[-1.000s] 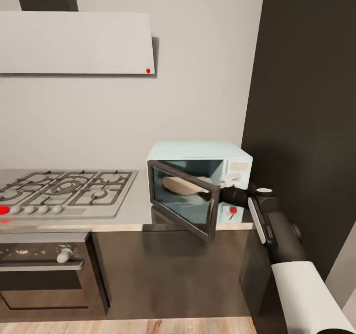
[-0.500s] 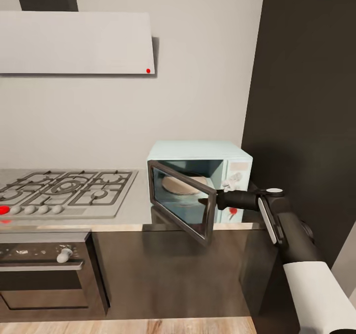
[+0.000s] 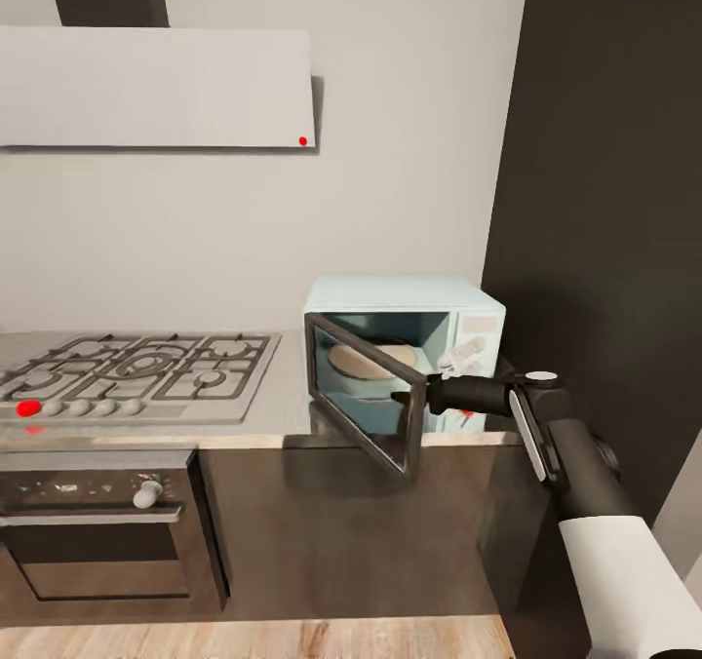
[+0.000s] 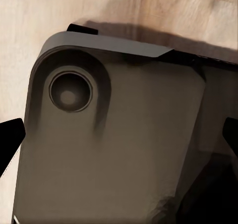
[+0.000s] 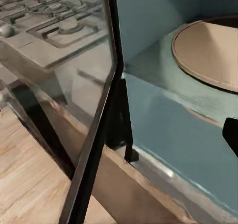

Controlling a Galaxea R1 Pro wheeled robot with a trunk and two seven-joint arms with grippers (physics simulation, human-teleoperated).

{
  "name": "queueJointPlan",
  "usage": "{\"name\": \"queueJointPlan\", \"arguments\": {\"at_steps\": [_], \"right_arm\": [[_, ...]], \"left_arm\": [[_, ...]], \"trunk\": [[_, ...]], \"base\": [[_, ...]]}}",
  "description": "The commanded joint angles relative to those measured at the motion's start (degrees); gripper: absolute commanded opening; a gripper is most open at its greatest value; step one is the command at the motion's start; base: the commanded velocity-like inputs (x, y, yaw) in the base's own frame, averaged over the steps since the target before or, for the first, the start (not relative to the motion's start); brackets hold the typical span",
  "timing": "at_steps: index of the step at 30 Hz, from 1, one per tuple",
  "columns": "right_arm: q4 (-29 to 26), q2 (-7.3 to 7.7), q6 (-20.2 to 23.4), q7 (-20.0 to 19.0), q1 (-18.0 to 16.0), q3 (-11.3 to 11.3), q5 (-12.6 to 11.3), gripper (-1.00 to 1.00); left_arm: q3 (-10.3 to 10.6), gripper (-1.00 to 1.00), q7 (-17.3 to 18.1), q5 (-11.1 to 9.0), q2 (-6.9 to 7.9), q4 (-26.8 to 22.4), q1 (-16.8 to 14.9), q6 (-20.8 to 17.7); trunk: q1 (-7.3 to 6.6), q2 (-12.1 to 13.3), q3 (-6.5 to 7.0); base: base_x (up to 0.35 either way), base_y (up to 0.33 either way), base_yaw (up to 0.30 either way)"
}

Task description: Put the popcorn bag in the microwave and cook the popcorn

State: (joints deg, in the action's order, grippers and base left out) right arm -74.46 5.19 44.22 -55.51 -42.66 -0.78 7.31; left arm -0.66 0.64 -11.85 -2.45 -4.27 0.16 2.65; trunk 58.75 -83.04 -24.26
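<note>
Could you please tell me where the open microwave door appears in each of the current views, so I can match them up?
Head view: the microwave door stands ajar right of centre, swung out over the countertop, its free edge by the right gripper.
Right wrist view: the door runs as a dark-framed glass pane down the left half.
Left wrist view: not in it.
Shared landmark: the gas hob, also seen through the door glass.

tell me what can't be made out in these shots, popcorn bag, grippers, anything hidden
- Popcorn bag: not identifiable; the microwave cavity shows a tan round plate, partly behind the door glass in the head view.
- Right gripper: dark against the door edge in the head view, so open or shut is unclear.
- Left gripper: fingertips cut off by the left wrist view's edges.
</note>
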Motion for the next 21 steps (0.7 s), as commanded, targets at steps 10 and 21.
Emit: {"name": "queueJointPlan", "arguments": {"at_steps": [10, 21], "right_arm": [[-0.1, -0.01, 0.3, -0.6, -0.1, 0.0, 0.4, 1.0], [-0.1, -0.01, 0.3, -0.6, -0.1, 0.0, 0.4, 1.0]], "left_arm": [[0.0, 1.0, 0.1, -0.4, -0.01, -0.1, 0.0, 0.1], [0.0, 1.0, 0.1, -0.4, -0.01, -0.1, 0.0, 0.1]], "trunk": [[-0.02, 0.0, -0.05], [-0.02, 0.0, -0.05]], "base": [[-0.201, 0.235, 0.0], [-0.139, 0.143, 0.0]]}}
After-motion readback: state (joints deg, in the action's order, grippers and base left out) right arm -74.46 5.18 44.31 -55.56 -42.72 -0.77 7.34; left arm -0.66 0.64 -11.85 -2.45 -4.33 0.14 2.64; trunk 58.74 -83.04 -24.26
